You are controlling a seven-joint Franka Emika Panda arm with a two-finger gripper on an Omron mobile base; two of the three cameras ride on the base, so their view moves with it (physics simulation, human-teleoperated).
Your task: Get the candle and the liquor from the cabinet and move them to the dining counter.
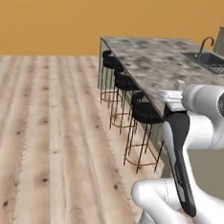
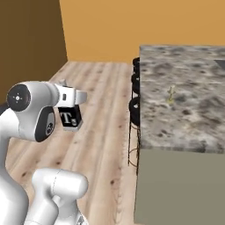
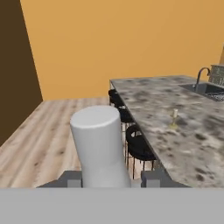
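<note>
**Kitchen, orange wall, plank floor**

Dining counter [image 2: 184, 110]: marble top, black stools [image 1: 145, 113] alongside. Candle [image 2: 171, 95]: upright on the counter. Liquor [image 2: 70, 117]: clamped in the gripper [image 3: 107, 177], carried above the floor, short of the counter.

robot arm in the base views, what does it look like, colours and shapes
The arm is glossy white, built of rounded tubular segments with bulbous joints. Round dark caps with small light dots sit on the joint ends, and a black curved band runs along one link. The gripper has a boxy white hand with small dark grey fingertips.
</note>
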